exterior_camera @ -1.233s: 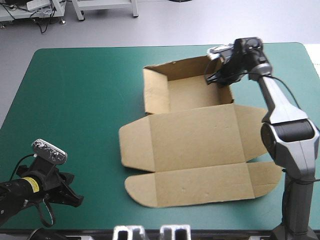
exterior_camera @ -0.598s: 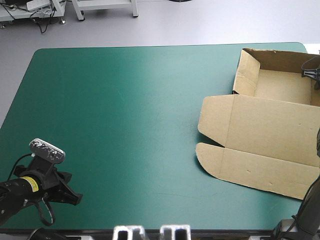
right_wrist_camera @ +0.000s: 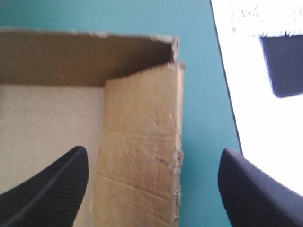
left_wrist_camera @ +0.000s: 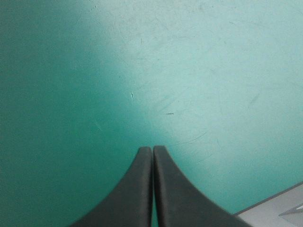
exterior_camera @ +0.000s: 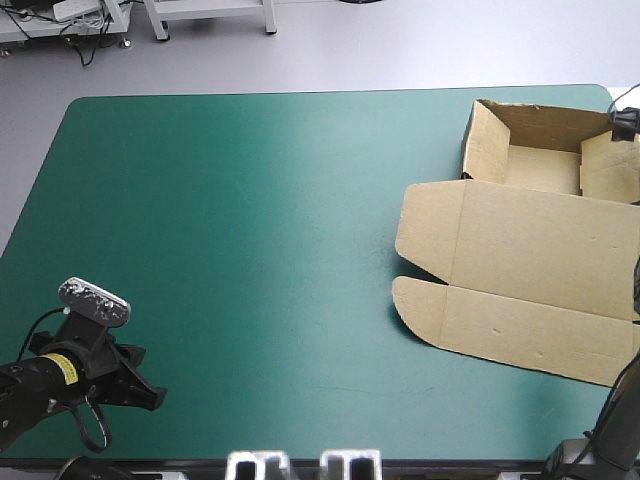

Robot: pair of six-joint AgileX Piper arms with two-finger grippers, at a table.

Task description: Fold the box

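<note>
The brown box [exterior_camera: 540, 240] lies at the table's right side. Its tray end [exterior_camera: 545, 168] is toward the far edge with its walls raised, and the lid panel [exterior_camera: 520, 330] lies flat toward the front. A side flap [exterior_camera: 610, 165] leans into the tray at its right. My right gripper [right_wrist_camera: 154, 151] is open above that flap [right_wrist_camera: 142, 142], with one finger [right_wrist_camera: 52, 189] over the tray floor and the other beyond the wall. In the high view only a dark bit of the right arm [exterior_camera: 627, 121] shows. My left gripper [left_wrist_camera: 152, 150] is shut with nothing in it, low over the teal-green cover at the front left [exterior_camera: 140, 393].
The table's right edge [right_wrist_camera: 226, 118] runs close beside the tray's right wall, with a white surface beyond it. Bare teal-green cover [exterior_camera: 250, 250] stretches from the box to the left arm.
The box was dragged from the table's middle to its right side, and the right arm went with it. The right side flap now shows leaning into the tray. The left arm has not moved.
</note>
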